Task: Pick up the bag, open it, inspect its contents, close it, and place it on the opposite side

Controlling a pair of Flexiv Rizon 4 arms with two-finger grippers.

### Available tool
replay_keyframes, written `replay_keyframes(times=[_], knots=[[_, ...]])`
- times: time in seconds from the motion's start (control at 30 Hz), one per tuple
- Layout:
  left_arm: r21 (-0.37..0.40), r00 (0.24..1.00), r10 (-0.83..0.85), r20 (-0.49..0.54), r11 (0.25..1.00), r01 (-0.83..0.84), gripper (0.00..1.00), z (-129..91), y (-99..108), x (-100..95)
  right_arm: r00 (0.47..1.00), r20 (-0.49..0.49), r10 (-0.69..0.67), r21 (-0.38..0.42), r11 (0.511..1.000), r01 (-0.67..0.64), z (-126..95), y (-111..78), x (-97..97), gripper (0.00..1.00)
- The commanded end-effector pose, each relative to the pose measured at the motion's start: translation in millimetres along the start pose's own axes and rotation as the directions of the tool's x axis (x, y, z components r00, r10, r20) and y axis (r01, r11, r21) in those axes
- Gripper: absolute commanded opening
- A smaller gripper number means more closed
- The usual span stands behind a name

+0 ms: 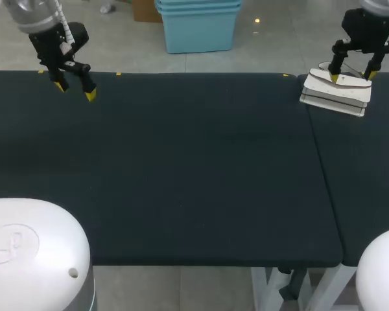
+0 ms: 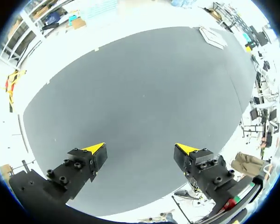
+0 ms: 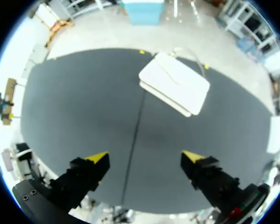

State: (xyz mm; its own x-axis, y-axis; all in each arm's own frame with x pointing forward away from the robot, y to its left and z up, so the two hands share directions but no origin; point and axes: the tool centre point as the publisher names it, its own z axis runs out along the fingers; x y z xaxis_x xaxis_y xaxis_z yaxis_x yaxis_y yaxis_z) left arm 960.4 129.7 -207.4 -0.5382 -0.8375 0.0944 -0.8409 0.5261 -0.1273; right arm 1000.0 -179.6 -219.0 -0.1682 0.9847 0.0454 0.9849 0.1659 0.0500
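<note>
A flat white bag [image 1: 338, 92] with a flap and a thin handle lies at the far right of the dark table, just right of the seam. My right gripper [image 1: 353, 76] hangs open above it; in the right wrist view the white bag [image 3: 175, 89] lies well ahead of the right gripper [image 3: 145, 161], whose fingers hold nothing. My left gripper [image 1: 76, 91] stands open over the far left edge of the table. In the left wrist view the left gripper [image 2: 139, 150] is empty, and the bag [image 2: 213, 37] shows small at the far side.
The table top [image 1: 181, 168] is a dark mat, with a seam [image 1: 321, 162] running front to back near the right. A smaller table section [image 1: 369, 168] continues right of the seam. Small yellow marks [image 1: 118, 74] dot the far edge.
</note>
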Motion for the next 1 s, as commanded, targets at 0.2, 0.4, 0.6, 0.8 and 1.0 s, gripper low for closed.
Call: replay_keyframes(times=[0.2, 0.4, 0.6, 0.8, 1.0], knots=[[0.329, 0.858, 0.512, -0.033, 0.816, -0.474, 1.00, 12.3, 21.5, 18.5, 0.995, -0.040, 0.097, 0.005, 0.995, -0.096, 22.1, -8.9, -28.7, 1.00], [0.362, 0.718, 0.696, -0.003, 0.670, -0.648, 1.00, 21.6, 25.7, 33.0, 0.983, -0.053, 0.178, 0.020, 0.984, -0.177, 34.8, -10.1, -44.5, 1.00], [0.405, 0.559, 0.829, 0.008, 0.508, -0.760, 1.00, 31.0, 32.0, 45.2, 0.972, -0.064, 0.225, 0.036, 0.974, -0.223, 44.5, -9.4, -53.7, 1.00], [0.453, 0.411, 0.911, -0.031, 0.379, -0.807, 1.00, 44.7, 35.2, 47.5, 0.955, -0.074, 0.288, 0.053, 0.957, -0.284, 54.6, -8.3, -65.2, 1.00], [0.446, 0.348, 0.935, -0.073, 0.343, -0.827, 1.00, 62.3, 24.5, 50.9, 0.933, -0.084, 0.350, 0.051, 0.936, -0.347, 67.0, -6.3, -76.2, 1.00]])
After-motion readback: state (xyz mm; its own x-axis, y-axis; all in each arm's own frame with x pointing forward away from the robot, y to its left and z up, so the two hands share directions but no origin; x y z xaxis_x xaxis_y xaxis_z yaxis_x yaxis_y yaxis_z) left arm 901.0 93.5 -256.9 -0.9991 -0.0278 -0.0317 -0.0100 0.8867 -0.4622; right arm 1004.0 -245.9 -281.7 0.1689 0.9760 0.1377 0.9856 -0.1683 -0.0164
